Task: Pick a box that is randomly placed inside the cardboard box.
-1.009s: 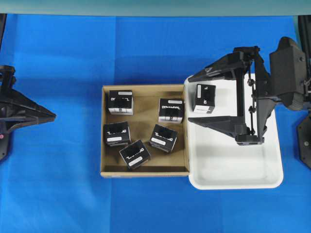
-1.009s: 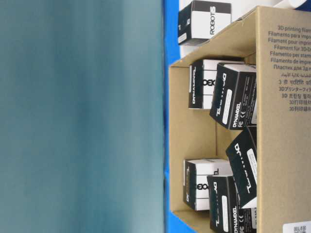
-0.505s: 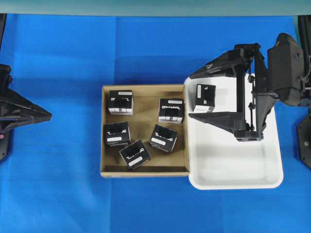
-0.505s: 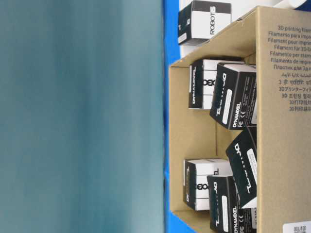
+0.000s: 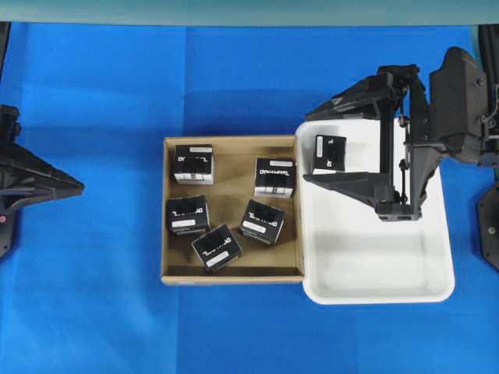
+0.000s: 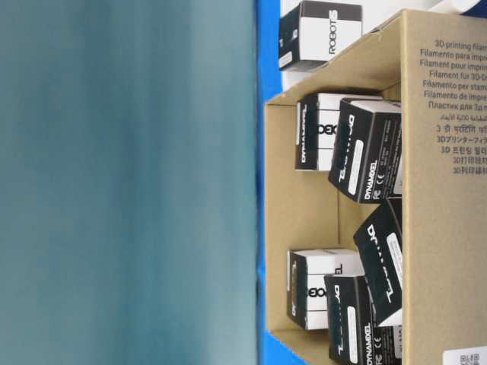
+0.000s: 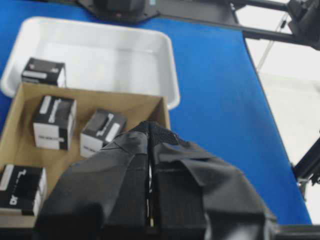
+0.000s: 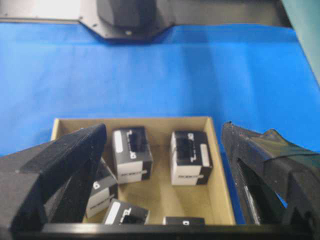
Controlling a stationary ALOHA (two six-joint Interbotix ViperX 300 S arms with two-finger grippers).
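Partly, R tool (image 5: 313,142) hides box (image 5: 330,152).

Printed "3D printing filament" in several languages on the cardboard box (image 6: 445,91) wall. "DYNAMIXEL" on black cartons (image 6: 365,148) inside it. "ROBOTIS" on the box (image 6: 319,34) beyond that wall.

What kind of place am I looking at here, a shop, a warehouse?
Most likely a robotics lab bench set up for a sorting test. Two black robot arms, the right gripper and left gripper, flank a blue-covered table holding a cardboard box of small cartons beside a white tray.
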